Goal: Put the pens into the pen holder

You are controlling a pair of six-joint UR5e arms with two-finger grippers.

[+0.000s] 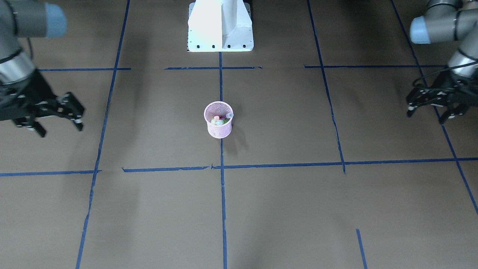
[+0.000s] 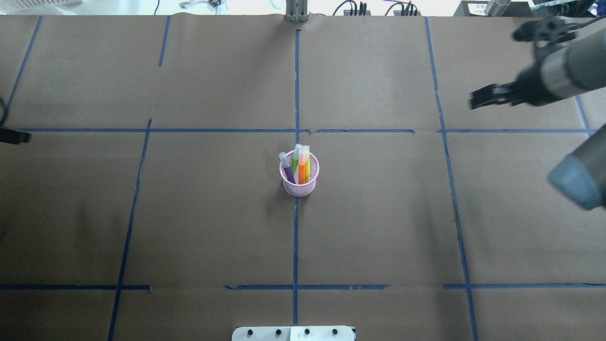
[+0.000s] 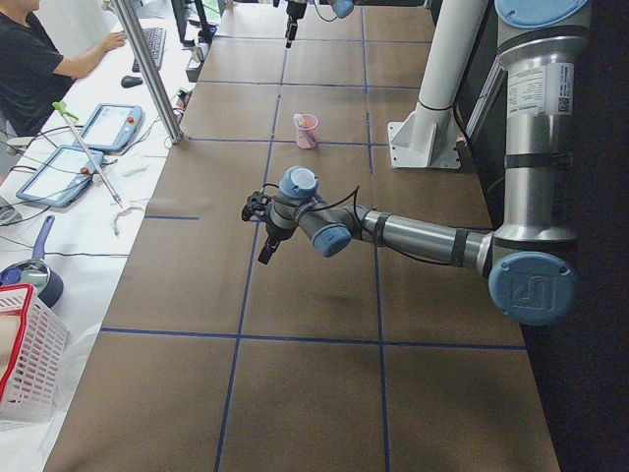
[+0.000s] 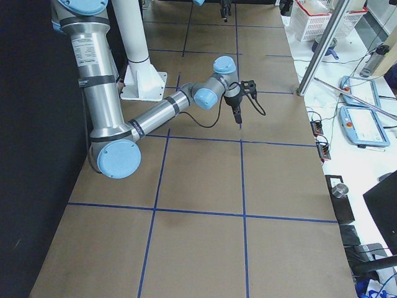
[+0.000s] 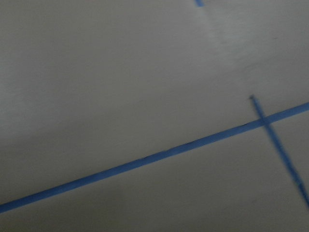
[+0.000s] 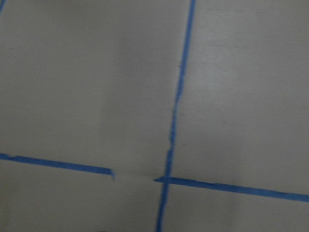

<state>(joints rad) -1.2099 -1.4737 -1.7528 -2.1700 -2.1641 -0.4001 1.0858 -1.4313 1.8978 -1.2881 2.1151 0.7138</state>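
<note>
All pens (image 2: 301, 174) stand inside the pen holder (image 2: 299, 189), so the wide-open, empty left gripper (image 1: 425, 116) at nine o'clock overhead and right gripper (image 1: 61, 130) at two should park without brushing it.

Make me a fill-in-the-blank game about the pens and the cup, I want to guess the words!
1. The pens stand inside the pen holder, and its colour is ___.
2. The left pincer and the right pincer hold nothing, and both are ___.
3. The lines taped on the table are the colour ___.
Missing words: pink; open; blue.
</note>
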